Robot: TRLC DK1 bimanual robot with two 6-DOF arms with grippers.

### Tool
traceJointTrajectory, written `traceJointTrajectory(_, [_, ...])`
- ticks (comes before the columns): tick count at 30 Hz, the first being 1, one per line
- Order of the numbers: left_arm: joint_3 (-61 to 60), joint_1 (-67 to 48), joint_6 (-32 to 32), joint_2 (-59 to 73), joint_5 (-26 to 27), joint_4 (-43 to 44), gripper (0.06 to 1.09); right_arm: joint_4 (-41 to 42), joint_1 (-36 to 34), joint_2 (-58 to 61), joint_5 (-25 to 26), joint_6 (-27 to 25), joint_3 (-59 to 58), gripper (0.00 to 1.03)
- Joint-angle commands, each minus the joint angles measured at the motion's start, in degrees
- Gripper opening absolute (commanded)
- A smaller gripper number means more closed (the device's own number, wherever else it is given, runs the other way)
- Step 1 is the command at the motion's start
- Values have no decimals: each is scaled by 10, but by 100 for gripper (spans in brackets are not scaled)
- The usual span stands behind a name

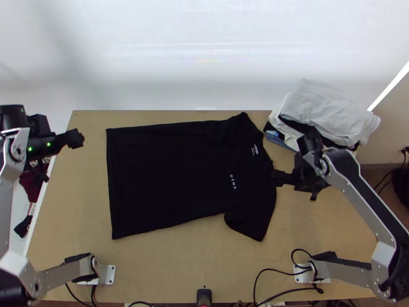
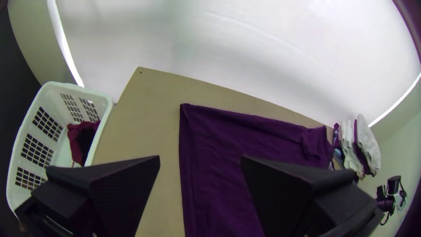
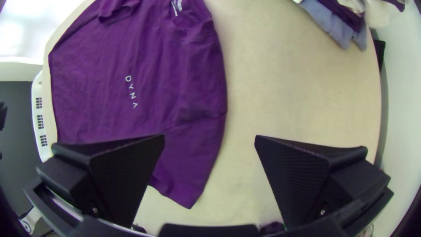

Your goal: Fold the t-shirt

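Found shirt (image 1: 174, 174) lying spread on table (image 1: 163, 271), unfolded across the middle. Hem toward the left arm's side; collar (image 1: 258, 146) toward the right arm's side. White print (image 1: 233, 182) facing up on the chest. Noted far sleeve (image 2: 313, 142) lying back against the body near the far edge; near sleeve (image 1: 253, 222) laid out toward the near edge. Observed light creasing around chest and collar.

Inspected left gripper (image 1: 42, 147): positioned at the table's left edge, beyond the hem and apart from the shirt, fingers standing wide apart. Inspected right gripper (image 1: 304, 178): positioned beside the shirt's collar end, one finger over its border, fingers likewise wide apart. Not touching the fabric there.

Recorded at the far right corner: pile (image 1: 327, 112) of clothes, stacked in pale, dark and blue layers, near the collar. Recorded just off the table's left edge: white basket (image 2: 57, 91) with gridded walls, holding dark red garment (image 2: 76, 142). Logged along the near edge: black cable (image 1: 271, 269), looped on the tabletop toward the right arm's base, and small black block (image 1: 204, 295), set near the middle.
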Motion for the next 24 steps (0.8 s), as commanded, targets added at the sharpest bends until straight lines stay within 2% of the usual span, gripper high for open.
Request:
traceJointTrajectory(1, [-32,-5,6,-34,19,3,96,46,-2,-13,-20,-10,-51,90])
traceJointTrajectory(5, [-47,-6,7,-54,27,-7,96,102,-10,0,-50,-15,-92,87])
traceJointTrajectory(11, [-44,-5,9,-64,29,-25,96,153,-22,34,-50,-22,-122,84])
traceJointTrajectory(14, [-45,-5,9,-66,29,-32,96,189,-26,37,-50,-24,-137,62])
traceJointTrajectory(24, [-40,-2,9,-71,28,-44,96,222,-41,67,-50,-42,-160,61])
